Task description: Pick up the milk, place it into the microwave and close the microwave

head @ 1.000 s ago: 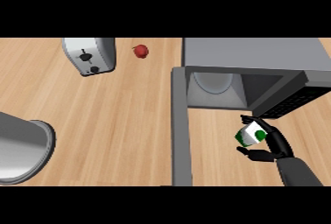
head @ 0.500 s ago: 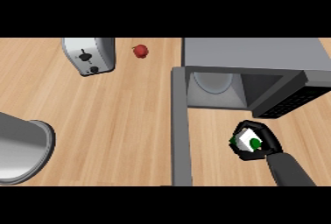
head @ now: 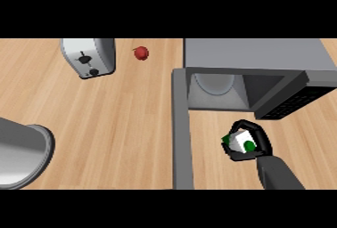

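Body in view: one arm only, entering at 5 o'clock | Forearm [head: 280,174]: dark grey, smooth, rounded tube, widening away from the wrist, no cables, screws or markings seen | Right hand [head: 258,143]: black, slim segmented fingers and a thumb, matt finish | Wrist: grey meets black directly

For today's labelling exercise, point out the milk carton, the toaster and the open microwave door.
milk carton [head: 241,140], head view, white face showing between the fingers
toaster [head: 89,57], head view, its silver top
microwave door [head: 182,133], head view, middle of the open door's grey edge
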{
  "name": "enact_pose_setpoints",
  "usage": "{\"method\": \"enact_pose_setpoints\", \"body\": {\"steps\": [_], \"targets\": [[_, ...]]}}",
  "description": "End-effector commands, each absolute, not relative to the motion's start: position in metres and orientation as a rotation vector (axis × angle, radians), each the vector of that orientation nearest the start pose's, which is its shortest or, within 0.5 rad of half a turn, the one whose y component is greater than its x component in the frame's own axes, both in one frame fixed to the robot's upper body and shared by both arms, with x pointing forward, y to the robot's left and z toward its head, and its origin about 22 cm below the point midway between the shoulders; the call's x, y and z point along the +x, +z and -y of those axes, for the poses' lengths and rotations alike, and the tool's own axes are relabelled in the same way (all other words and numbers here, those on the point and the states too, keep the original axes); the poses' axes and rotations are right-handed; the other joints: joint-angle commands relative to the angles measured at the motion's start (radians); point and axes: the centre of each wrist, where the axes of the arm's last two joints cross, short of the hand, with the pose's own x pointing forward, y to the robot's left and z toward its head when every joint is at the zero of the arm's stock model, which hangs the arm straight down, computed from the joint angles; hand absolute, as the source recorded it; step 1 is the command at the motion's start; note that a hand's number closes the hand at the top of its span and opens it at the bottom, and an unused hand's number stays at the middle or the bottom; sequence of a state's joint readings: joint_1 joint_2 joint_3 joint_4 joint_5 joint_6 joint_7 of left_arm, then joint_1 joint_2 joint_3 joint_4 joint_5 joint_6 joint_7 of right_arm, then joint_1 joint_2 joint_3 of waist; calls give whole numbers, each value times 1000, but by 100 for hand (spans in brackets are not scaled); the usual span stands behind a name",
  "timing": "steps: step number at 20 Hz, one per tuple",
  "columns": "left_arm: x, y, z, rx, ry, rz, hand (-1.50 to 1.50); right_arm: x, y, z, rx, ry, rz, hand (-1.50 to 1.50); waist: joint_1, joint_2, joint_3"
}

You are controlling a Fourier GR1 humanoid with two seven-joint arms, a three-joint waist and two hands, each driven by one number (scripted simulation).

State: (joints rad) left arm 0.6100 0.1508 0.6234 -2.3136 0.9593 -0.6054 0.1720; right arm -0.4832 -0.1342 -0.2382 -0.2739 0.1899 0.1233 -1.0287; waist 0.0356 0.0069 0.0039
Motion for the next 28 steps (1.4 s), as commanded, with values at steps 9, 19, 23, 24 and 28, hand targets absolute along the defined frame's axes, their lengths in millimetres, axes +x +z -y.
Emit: {"method": "enact_pose_setpoints", "body": {"steps": [9, 19, 23, 24, 28], "targets": [[42, 136, -364, -227, 41, 1915, -150, 333, -105, 231, -102, 171, 1887, 150, -15, -4, -3], [50, 138, -376, -239, 19, 1924, -150, 382, -50, 255, -162, 195, 1864, 150, 0, 2, -2], [60, 141, -374, -253, 5, 1907, -150, 396, -36, 243, -188, 213, 1836, 150, 16, 11, -1], [67, 144, -372, -258, -1, 1922, -150, 411, -12, 246, -199, 230, 1847, 150, 16, 13, -1], [72, 131, -371, -307, -11, 1918, -150, 415, -5, 256, -218, 225, 1832, 150, 36, 22, -1]]}}
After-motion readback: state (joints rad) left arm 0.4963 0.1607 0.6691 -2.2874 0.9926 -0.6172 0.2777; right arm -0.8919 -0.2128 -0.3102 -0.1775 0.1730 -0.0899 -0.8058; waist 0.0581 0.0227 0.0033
